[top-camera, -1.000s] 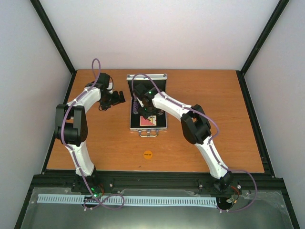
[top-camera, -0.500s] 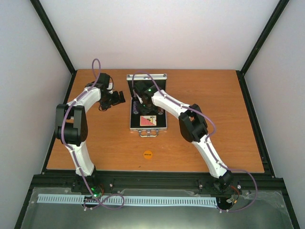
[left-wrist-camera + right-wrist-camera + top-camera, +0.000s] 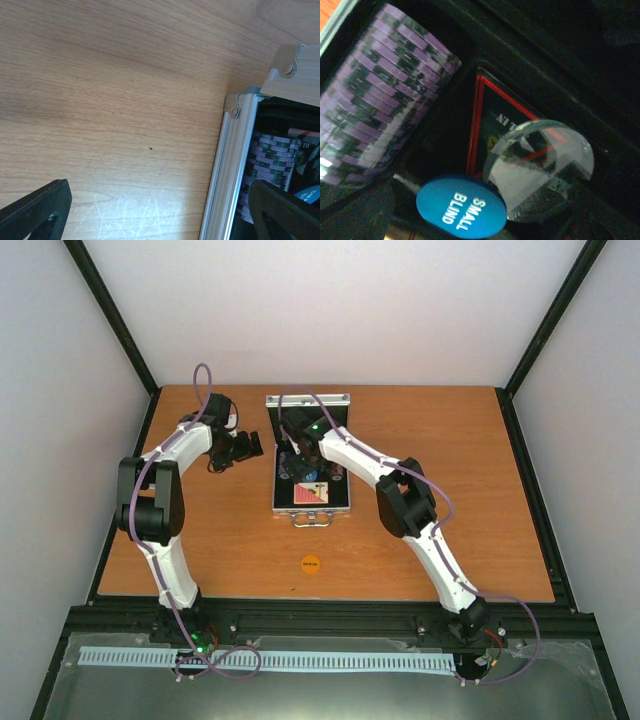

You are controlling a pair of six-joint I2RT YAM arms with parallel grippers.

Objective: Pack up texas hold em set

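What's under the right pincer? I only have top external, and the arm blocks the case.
Observer: Right wrist shows a blue disc marked SMALL BLIND inside the case.
Operator: Anything else there?
Observer: A clear disc lies over a corner of the black triangle.
Operator: Chips?
Observer: A purple chip stack sits in the slot next to the case's rim.

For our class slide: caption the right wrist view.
Purple chip stack, blue SMALL BLIND disc and clear disc overlapping a red-edged black triangle.
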